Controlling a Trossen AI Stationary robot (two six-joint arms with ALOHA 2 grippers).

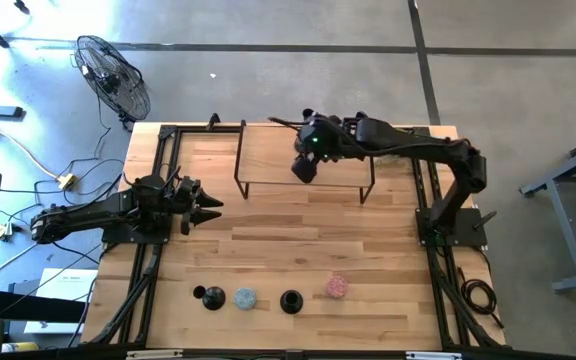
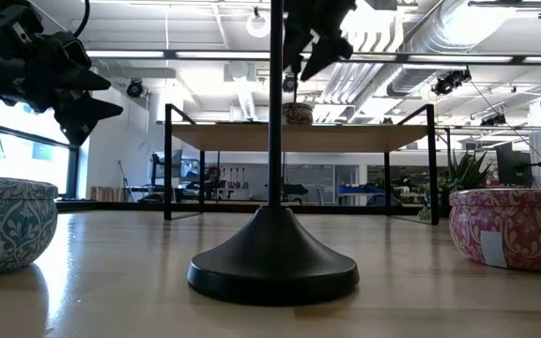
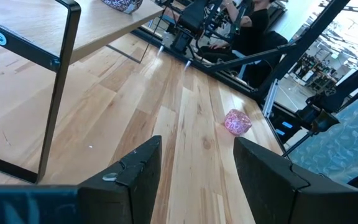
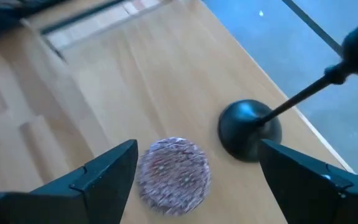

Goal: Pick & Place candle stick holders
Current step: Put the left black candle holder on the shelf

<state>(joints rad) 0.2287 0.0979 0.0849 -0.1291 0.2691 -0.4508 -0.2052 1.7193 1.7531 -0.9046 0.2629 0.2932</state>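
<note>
The right arm reached over the raised shelf (image 1: pixel 308 150) at the table's (image 1: pixel 298 230) back, its hand (image 1: pixel 305 168) pointing down, fingers spread wide and empty. Beneath it on the shelf stood one holder (image 4: pixel 250 130) beside a patterned tin (image 4: pixel 173 168). The left arm lay low at the table's left edge, its hand (image 1: pixel 206 207) half open, holding nothing. Two more holders (image 1: pixel 200 293) (image 1: pixel 290 300) stood in the front row among a teal tin (image 1: pixel 244 298) and a pink tin (image 1: pixel 336 287)
</note>
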